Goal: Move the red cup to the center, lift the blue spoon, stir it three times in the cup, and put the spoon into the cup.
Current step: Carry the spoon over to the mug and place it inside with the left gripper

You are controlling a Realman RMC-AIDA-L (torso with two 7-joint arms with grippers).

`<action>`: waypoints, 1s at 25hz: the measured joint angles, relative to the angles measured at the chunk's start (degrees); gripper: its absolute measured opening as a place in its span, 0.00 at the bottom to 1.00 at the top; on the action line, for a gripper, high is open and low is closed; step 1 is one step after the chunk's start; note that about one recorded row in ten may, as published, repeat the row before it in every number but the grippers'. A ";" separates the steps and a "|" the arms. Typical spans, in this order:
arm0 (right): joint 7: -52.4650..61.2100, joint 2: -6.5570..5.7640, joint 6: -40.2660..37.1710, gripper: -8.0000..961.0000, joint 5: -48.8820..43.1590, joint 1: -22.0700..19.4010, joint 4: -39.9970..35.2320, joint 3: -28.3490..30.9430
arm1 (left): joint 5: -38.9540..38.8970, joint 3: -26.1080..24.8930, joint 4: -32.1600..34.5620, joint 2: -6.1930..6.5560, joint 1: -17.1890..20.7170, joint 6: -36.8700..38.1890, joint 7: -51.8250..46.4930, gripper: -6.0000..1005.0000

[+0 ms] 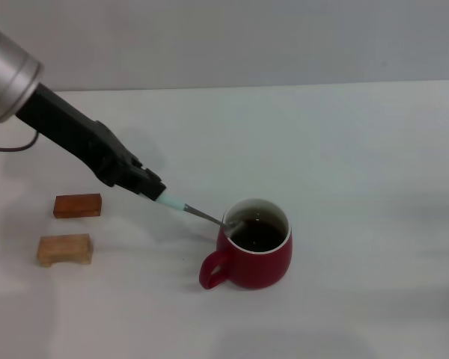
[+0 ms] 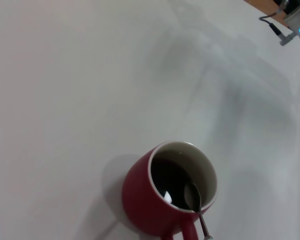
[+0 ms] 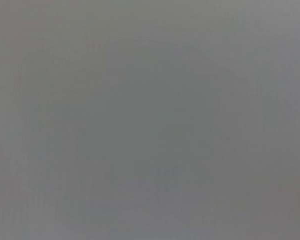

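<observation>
The spoon (image 1: 198, 215) slants down from the left pincer (image 1: 159, 194), which clamps its pale handle, bowl end dipped in the cup (image 1: 258, 254) near mid-surface (image 1: 344, 149). The cup's handle faces the robot's left-front. Two wooden blocks (image 1: 71, 228) lie left; open room elsewhere.

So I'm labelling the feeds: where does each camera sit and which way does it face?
Head view: looks forward and down at the table; left gripper holds the blue spoon in the red cup.
Left wrist view: looks down into that cup and spoon; no own fingers show.
Right wrist view: blank grey.
</observation>
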 joint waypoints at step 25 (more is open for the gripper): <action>-0.14 0.18 1.23 0.01 0.03 -1.31 0.00 0.11 | 10.98 3.82 -0.43 -6.92 -8.23 -5.57 -0.51 0.14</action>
